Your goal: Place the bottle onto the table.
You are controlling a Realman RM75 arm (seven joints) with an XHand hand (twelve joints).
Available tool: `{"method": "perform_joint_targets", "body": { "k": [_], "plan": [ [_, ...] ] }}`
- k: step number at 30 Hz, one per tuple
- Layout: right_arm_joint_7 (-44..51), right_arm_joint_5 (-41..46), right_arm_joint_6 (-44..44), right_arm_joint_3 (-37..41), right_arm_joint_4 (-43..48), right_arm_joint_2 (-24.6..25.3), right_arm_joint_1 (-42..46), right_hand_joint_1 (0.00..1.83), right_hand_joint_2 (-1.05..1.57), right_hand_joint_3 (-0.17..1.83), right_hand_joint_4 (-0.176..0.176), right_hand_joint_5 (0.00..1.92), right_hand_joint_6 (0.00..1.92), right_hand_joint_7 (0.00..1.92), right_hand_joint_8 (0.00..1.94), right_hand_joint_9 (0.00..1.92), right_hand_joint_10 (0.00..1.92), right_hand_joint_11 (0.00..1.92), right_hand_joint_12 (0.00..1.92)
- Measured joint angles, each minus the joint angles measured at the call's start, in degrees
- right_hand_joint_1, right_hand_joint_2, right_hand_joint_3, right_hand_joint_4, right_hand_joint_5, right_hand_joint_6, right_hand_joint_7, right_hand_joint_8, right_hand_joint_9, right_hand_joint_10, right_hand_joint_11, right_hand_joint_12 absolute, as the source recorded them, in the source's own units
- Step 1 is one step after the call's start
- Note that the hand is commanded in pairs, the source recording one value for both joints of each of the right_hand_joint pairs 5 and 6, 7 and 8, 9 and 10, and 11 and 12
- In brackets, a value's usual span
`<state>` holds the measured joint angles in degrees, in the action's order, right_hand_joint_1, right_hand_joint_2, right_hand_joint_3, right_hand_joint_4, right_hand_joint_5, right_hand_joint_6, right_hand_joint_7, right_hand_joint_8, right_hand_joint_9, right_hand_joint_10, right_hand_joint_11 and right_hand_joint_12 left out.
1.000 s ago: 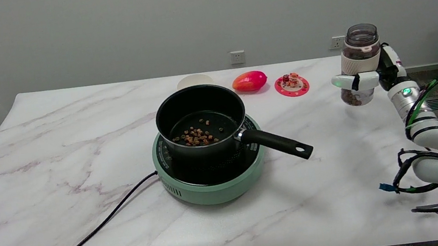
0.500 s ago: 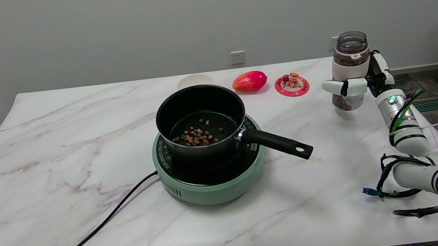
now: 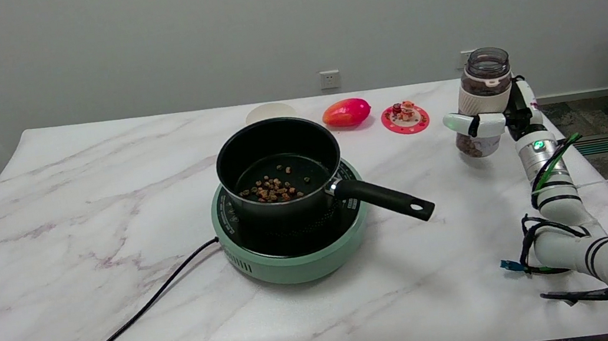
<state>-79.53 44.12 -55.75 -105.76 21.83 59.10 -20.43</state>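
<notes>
The bottle [image 3: 481, 95] is a clear jar with a white band around its upper part, an open dark neck and brown pieces in its bottom. It stands upright at the right side of the marble table [image 3: 80, 226], its base at or just above the surface; contact cannot be told. My right hand [image 3: 496, 118] wraps around its middle from the right, white fingers [image 3: 467, 122] across the front. The arm rises from the lower right corner.
A black saucepan [image 3: 280, 168] with brown pieces inside sits on a green hotplate [image 3: 292, 255]; its handle [image 3: 385, 199] points to the front right. A black cord [image 3: 140, 318] runs off the front edge. A red fruit [image 3: 346, 112], a small red plate [image 3: 405, 119] and a white disc [image 3: 271, 112] lie behind.
My right hand has carried the bottle leftward and lower, still over the right side of the table. The pan and the other things have not moved.
</notes>
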Motion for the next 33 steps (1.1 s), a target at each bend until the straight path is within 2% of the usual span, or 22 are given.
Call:
{"method": "perform_joint_targets", "body": {
  "k": [18,21,22,24,27,29,33],
  "plan": [
    [-1.14,2.7,-1.29,-0.66,-1.46,2.51,0.43,1.45,1.29,0.61,0.0,1.91,1.91,1.92,1.92,1.41,1.41,1.28,1.28],
    [-1.31,2.9,-1.56,-0.69,-1.54,2.71,0.62,1.52,0.98,0.87,0.0,1.69,1.69,1.84,1.84,1.35,1.35,1.24,1.24],
    [-1.33,2.92,-1.59,-0.7,-1.57,2.76,0.68,1.54,0.78,1.08,0.0,1.58,1.58,1.77,1.77,1.33,1.33,1.22,1.22],
    [-1.37,3.02,-1.65,-0.72,-1.63,2.85,0.81,1.52,0.25,1.58,0.0,1.24,1.24,1.54,1.54,1.25,1.25,1.1,1.1],
    [-1.46,3.17,-1.91,-0.75,-1.7,2.99,0.97,1.47,-0.09,1.66,0.0,1.01,1.01,1.4,1.4,1.16,1.16,0.98,0.98],
    [-1.53,3.23,-2.03,-0.76,-1.74,3.05,1.07,1.44,-0.27,1.63,0.0,0.87,0.87,1.3,1.3,1.1,1.1,0.89,0.89],
    [-1.66,3.35,-2.22,-0.78,-1.81,3.16,1.21,1.41,-0.37,1.51,0.0,0.71,0.71,1.21,1.21,1.03,1.03,0.8,0.8]
  ]
}}
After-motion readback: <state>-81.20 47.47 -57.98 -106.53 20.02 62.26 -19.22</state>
